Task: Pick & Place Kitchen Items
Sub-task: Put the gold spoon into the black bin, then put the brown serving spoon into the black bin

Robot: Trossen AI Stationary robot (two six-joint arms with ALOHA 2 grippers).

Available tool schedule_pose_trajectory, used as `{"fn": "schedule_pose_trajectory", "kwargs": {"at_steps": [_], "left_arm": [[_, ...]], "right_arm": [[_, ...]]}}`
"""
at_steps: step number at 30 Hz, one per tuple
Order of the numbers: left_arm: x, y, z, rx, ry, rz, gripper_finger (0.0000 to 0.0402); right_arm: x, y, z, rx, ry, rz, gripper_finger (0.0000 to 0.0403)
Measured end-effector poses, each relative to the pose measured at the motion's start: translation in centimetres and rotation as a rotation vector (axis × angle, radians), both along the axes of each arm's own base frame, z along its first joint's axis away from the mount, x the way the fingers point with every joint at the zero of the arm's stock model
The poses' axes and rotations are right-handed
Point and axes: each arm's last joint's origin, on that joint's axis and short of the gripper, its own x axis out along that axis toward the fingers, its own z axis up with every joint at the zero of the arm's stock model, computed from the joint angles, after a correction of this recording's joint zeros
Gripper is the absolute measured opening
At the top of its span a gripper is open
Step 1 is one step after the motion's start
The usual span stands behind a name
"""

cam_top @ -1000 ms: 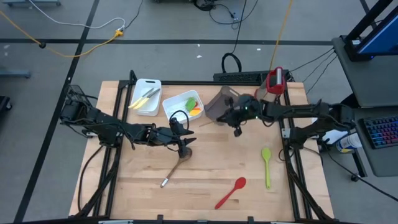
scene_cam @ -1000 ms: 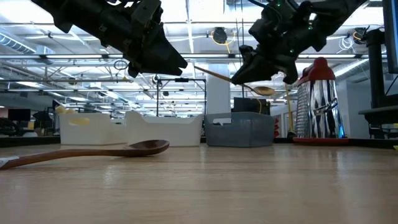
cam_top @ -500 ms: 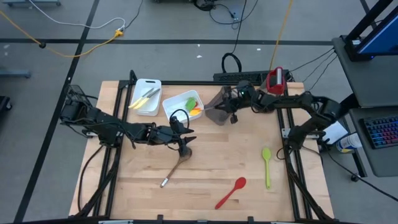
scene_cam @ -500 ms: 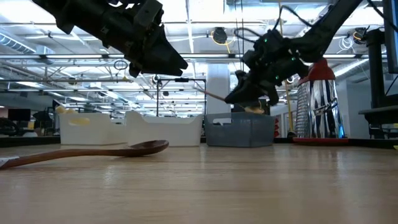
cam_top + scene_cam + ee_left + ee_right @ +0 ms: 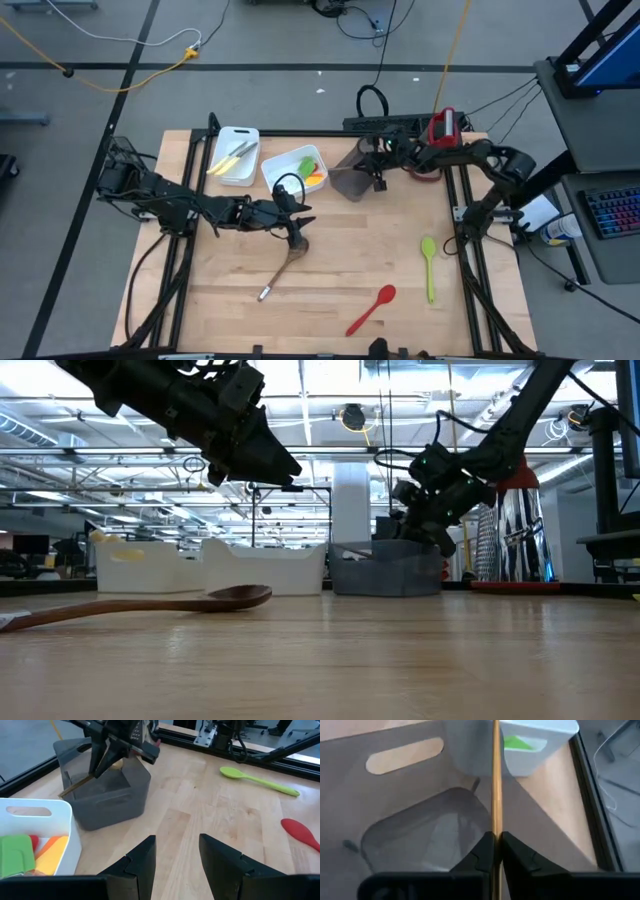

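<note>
Over the grey bin (image 5: 352,172) at the counter's (image 5: 340,270) far edge, our right gripper (image 5: 378,168) holds a gold spoon (image 5: 495,780), jaws pinching its slim handle, which slants down into the bin. Our left gripper (image 5: 297,232) hovers above the bowl end of the wooden spoon (image 5: 281,268) lying mid-counter, jaws spread. A green spoon (image 5: 429,265) and a red spoon (image 5: 371,309) lie apart on the near right side. Two white bins stand just beside the grey one: the knife bin (image 5: 235,155) with pale-handled knives (image 5: 231,157), and the spatula bin (image 5: 292,171) holding green and orange spatulas (image 5: 310,172).
</note>
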Motion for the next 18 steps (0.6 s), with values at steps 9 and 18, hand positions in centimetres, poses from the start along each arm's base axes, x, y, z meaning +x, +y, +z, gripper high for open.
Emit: {"fn": "schedule_pose_trajectory", "kwargs": {"at_steps": [9,18], "left_arm": [[0.00,-0.01,-0.01,0.011,0.004,-0.006,0.0152],[-0.01,-0.01,-0.01,0.014,0.005,-0.007,0.0152]], "right_arm": [[0.36,-0.17,-0.48,0.030,-0.014,-0.024,0.0031],[0.33,-0.11,-0.37,0.064,-0.020,-0.048,0.0089]]}}
